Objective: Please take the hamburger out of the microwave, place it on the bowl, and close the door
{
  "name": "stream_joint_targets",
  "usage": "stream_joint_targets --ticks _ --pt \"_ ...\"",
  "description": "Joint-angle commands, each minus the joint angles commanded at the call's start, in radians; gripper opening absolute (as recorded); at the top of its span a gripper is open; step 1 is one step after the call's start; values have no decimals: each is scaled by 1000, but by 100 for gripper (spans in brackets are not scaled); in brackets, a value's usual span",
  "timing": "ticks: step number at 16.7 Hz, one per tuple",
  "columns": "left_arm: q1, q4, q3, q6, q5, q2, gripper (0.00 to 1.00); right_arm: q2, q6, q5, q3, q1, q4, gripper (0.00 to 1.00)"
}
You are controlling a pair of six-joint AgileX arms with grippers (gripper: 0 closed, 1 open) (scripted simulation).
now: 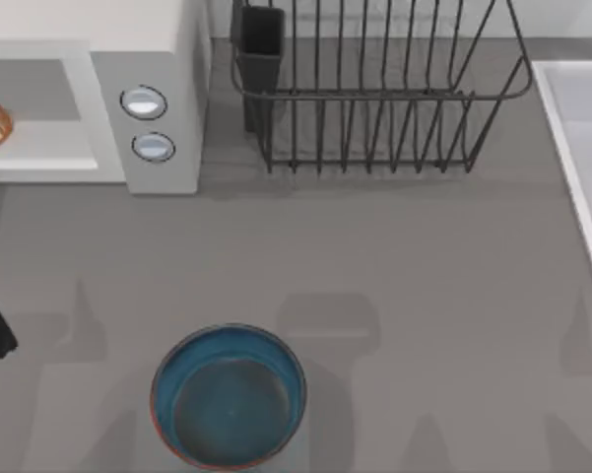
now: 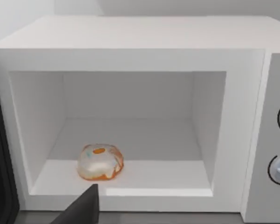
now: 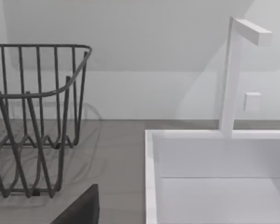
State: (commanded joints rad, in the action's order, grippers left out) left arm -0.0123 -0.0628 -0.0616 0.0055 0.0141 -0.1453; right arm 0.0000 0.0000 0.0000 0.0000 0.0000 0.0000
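Since the hamburger [image 2: 100, 162] sits near the front of the open microwave [image 2: 130, 42], the left gripper [image 2: 81, 211] should go in low and slow. I cannot tell how its fingers stand. The bowl [image 1: 167, 370] waits on the table.

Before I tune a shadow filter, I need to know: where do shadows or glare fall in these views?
Top view: soft grey shadows lie on the table around the bowl and under the dish rack. Left wrist view: the microwave cavity is shaded at the back and bright along the front floor, with glare on the hamburger. Right wrist view: a broad diagonal shadow crosses the wall behind the faucet.
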Motion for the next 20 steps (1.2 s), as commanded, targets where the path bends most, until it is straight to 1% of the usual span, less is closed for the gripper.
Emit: stream_joint_targets --ticks 3,6,20 --pt "-16 -84 -82 7 19 -194 100 0 0 0 0 0 0 100" --pt "-38 -192 -189 17 43 -446 100 0 0 0 0 0 0 100" --pt "-157 -798 -783 70 179 -1849 100 0 0 0 0 0 0 100"
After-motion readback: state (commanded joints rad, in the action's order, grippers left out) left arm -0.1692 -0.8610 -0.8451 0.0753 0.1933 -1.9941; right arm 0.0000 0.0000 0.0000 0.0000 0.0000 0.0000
